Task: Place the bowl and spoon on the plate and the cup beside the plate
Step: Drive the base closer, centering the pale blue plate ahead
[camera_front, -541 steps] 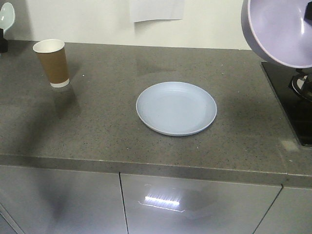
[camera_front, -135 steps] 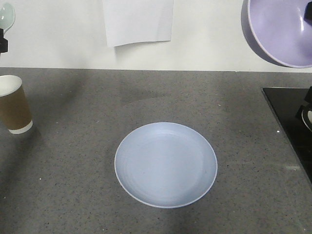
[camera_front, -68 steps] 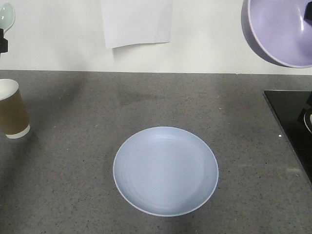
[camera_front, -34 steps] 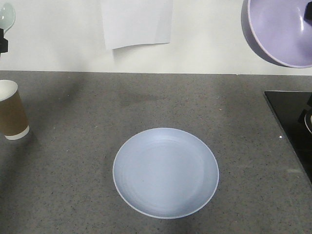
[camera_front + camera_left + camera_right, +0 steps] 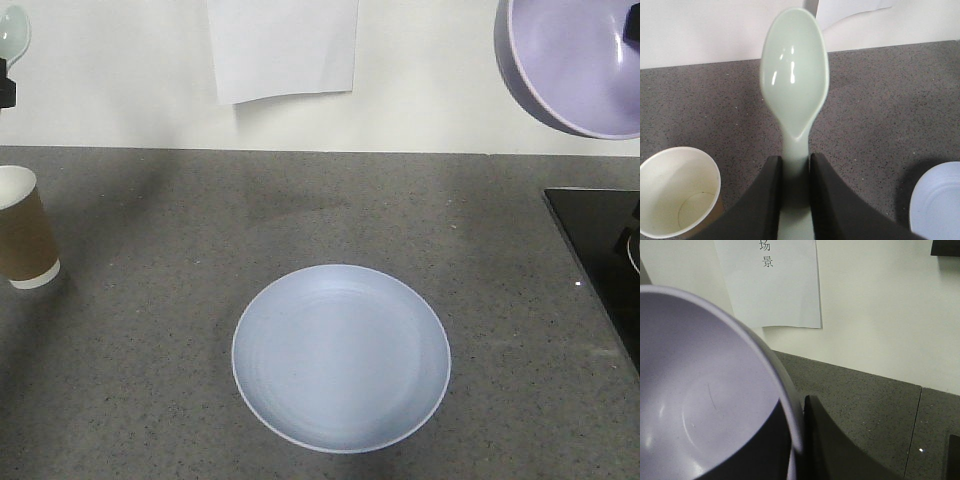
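Left fingers (image 5: 771,200) pinch the spoon (image 5: 795,75) by its handle, up above the cup (image 5: 22,230), which stands upright at the left of the desk (image 5: 150,320). Right fingers (image 5: 832,445) clamp only the rim of the bowl (image 5: 580,60), which hangs tilted, high and to the right of the bare plate (image 5: 340,358). My worry: that rim grip slips, or the bowl lands tilted and skids the plate.

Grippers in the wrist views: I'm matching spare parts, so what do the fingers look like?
The left gripper has two matte black fingers, smooth and unmarked, broad at the base and narrowing to rounded tips. The right gripper shows the same plain black finish on two wedge-shaped fingers. No cables or labels are visible.
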